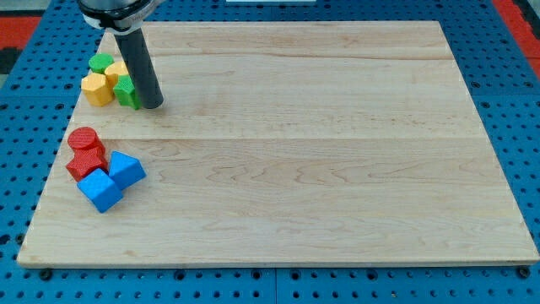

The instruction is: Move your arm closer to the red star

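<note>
The red star lies near the view's left edge of the wooden board, just below a red cylinder. Two blue blocks touch it: a blue cube below and a blue block to its right. My tip stands in the view's upper left, well above the red star. It sits against the right side of a green block.
A cluster lies at the view's upper left: a yellow block, another yellow block and two green blocks. Blue pegboard surrounds the board.
</note>
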`<action>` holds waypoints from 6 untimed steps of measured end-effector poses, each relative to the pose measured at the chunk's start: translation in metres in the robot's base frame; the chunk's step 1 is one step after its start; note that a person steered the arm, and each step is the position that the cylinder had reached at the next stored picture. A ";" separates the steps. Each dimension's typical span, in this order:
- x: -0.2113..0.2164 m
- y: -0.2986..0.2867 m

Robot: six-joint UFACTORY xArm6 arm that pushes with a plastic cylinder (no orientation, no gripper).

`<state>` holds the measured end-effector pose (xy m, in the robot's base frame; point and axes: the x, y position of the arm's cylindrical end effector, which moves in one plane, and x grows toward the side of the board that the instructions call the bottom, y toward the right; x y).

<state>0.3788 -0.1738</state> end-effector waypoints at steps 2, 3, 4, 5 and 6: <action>0.000 0.000; 0.002 0.019; 0.022 0.032; 0.041 -0.015; 0.040 -0.107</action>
